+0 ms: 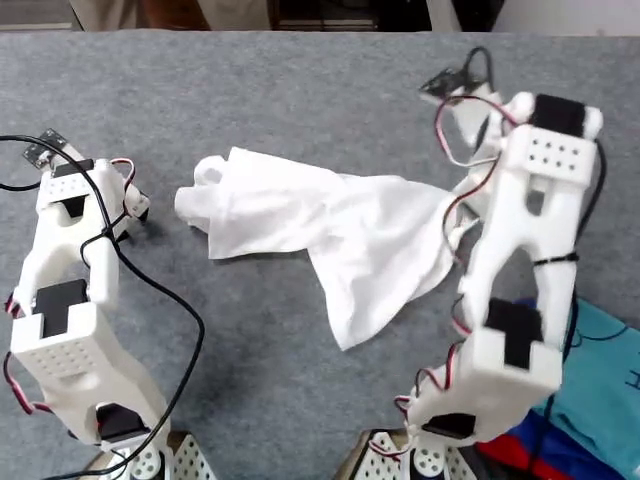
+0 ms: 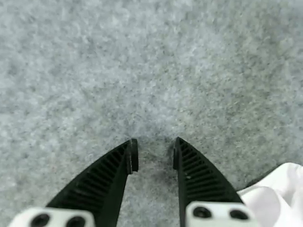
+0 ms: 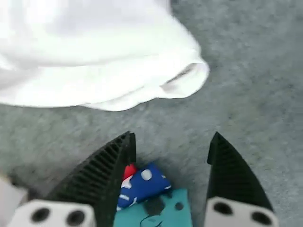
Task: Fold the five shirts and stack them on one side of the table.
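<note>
High view shows the grey bench (image 1: 300,80) with a crumpled white shirt (image 1: 330,230) lying across its middle, between both arms. A teal shirt (image 1: 600,370) lies over a blue one (image 3: 142,184) at the near right edge. The right gripper (image 3: 173,151) is spread wide and empty beside the white shirt. The left gripper (image 2: 154,153) is slightly parted over bare bench.

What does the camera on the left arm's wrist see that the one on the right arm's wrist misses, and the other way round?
Left wrist camera: the left gripper, open over bare table. Right wrist camera: the right gripper, open, with a teal shirt and a blue shirt seen past its fingers, not held. Both: the white shirt and the grey table.
</note>
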Controlling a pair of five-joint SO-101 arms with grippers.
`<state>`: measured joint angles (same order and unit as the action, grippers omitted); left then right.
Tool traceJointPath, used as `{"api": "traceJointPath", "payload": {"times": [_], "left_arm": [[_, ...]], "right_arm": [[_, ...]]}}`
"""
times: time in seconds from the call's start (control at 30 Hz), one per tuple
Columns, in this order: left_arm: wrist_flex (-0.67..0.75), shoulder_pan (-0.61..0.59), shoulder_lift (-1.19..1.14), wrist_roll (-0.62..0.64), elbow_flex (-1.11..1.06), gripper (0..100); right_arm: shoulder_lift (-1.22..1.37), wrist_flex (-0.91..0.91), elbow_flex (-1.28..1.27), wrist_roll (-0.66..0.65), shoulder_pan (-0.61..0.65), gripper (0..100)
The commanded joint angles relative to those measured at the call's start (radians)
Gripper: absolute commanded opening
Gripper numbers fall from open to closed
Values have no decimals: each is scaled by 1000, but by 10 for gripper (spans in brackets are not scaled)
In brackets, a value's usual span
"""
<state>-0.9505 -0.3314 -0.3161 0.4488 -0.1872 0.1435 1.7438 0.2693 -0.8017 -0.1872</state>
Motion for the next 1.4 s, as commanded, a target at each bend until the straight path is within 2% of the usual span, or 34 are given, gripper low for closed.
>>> {"api": "traceJointPath", "payload": {"times": [0.0,0.27,0.47,0.57,0.63,0.77,1.03,1.37], "left_arm": [[9,11,7,6,35,139],[9,12,7,6,37,139],[11,8,7,6,38,139],[11,6,7,6,38,139],[11,6,7,6,38,139],[11,6,7,6,38,139],[11,6,7,6,40,139],[11,6,7,6,41,139]], "right_arm": [[-206,29,-211,-54,74,256],[-737,-91,-886,-77,363,256],[-1050,-316,-1260,-12,562,256],[-1150,-359,-1363,104,638,253],[-1158,-361,-1359,132,661,210],[-1070,-358,-1351,78,665,91],[-760,-497,-1343,40,668,157],[-762,-502,-1349,100,854,213]]}}
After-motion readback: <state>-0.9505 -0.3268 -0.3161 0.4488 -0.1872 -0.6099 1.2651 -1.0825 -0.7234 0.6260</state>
